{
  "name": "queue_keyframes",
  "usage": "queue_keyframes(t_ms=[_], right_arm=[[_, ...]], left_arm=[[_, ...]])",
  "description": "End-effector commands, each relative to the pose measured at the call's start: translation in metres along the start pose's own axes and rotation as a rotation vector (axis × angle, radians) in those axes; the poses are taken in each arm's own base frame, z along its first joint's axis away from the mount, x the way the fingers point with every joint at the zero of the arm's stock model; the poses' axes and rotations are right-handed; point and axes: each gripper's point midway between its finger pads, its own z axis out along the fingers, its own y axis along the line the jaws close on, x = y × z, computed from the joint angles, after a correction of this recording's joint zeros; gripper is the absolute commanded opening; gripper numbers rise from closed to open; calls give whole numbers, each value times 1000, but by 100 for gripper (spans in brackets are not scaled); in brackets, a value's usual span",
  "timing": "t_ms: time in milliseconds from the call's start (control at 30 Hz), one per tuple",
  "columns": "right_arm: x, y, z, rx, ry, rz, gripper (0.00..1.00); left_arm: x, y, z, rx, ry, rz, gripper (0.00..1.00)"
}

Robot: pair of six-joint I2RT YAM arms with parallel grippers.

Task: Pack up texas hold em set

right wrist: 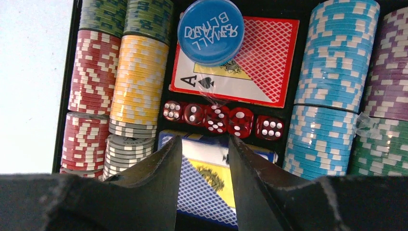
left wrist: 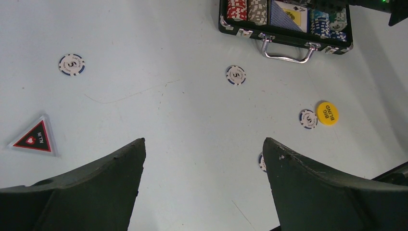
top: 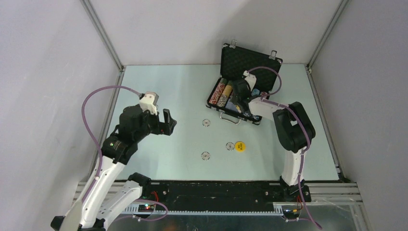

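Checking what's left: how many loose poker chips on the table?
4 chips: one beyond the All In triangle, one near the briefcase handle, one beside the Big Blind disc, one half hidden behind a left gripper finger. Others may be hidden.

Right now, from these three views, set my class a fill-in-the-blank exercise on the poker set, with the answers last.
1. The round yellow plastic disc on the pale table reads BIG ____.
2. The open black rectangular briefcase holds a row of ____ small red dice.
3. The round blue disc rests on a card deck with a ____ back.
Missing words: BLIND; five; red.
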Motion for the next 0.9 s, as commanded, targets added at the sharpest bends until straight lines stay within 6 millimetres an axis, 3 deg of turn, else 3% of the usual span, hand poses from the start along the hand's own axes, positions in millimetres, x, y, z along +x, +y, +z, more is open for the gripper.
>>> queue_keyframes(t_ms=[0, 367, 567, 700, 733, 800, 833, 867], right_arm=[[-19, 9, 3, 26, -82, 61, 43], [-21, 15, -5, 21, -48, 43, 41], [-45, 30, -43, -13, -180, -55, 48], [-49, 42, -88, -90, -152, -83, 60], [-40, 38, -94, -89, -112, -105, 62], [-28, 38, -116, -104, -67, -128, 74], [-22, 37, -131, -101, -53, -140, 91], [-13, 31, -137, -84, -35, -155, 95]], left_arm=[[-4, -3, 3, 22, -19, 9, 96], [-5, -1, 4, 11, -15, 13, 96], [-5, 2, 5, -6, -18, 13, 96], [-5, 5, 5, -18, -19, 14, 96], [-5, 5, 4, -21, -19, 14, 96], [-6, 6, 4, -24, -24, 14, 96], [-6, 6, 3, -26, -26, 15, 96], [-7, 6, 3, -26, -28, 16, 96]])
